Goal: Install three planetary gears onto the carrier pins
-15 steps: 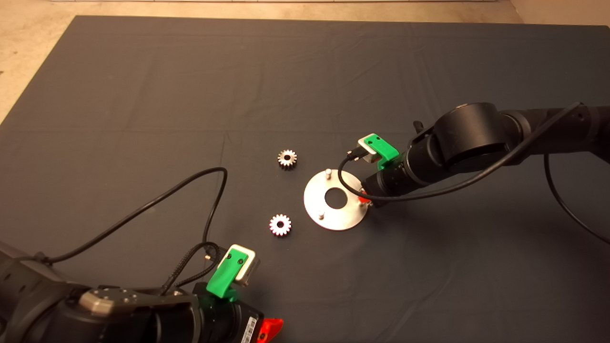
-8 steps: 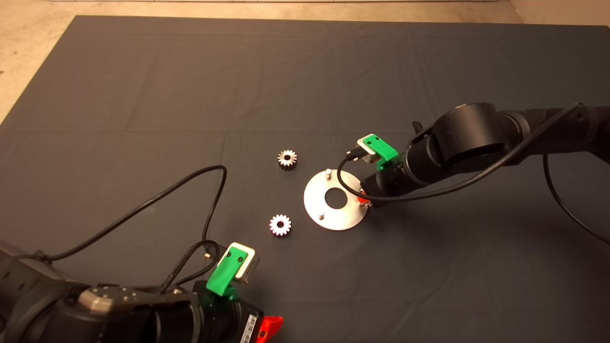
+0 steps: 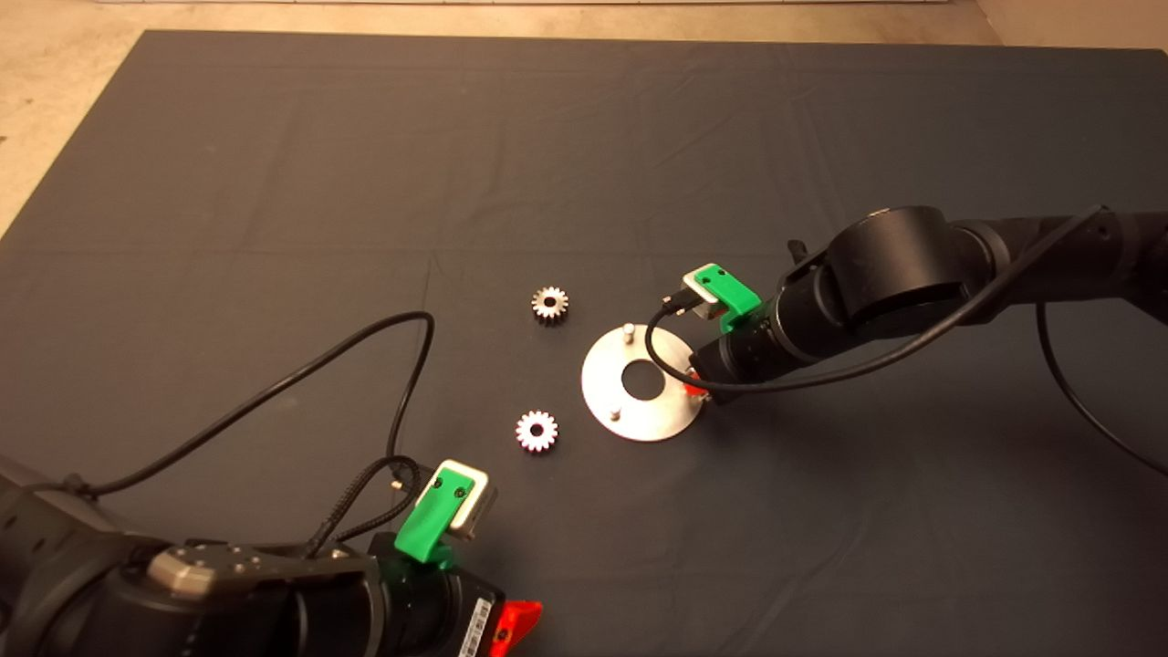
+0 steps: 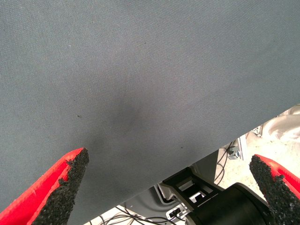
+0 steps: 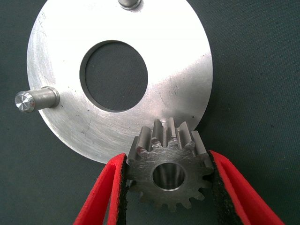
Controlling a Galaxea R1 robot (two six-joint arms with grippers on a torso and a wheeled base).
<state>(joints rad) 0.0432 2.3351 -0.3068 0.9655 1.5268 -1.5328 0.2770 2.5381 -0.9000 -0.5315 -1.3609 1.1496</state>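
One planetary gear is pinched flat between the red fingers of the right gripper, its bore facing up, held over the right edge of the shiny carrier disc where the third pin should stand; that pin is hidden beneath the gear, so whether the bore has started onto it cannot be told. The two other carrier pins show bare, one at the disc's side and one at its far rim. The remaining two gears lie loose on the dark mat beside the disc, one farther up the mat, one nearer the robot, both apart from the disc. So the first of three placements looks to be under way, and two remain. The right arm reaches in from the right, wrist angled steeply down over the disc's edge. The left gripper waits at the mat's near edge, fingers spread wide and empty.
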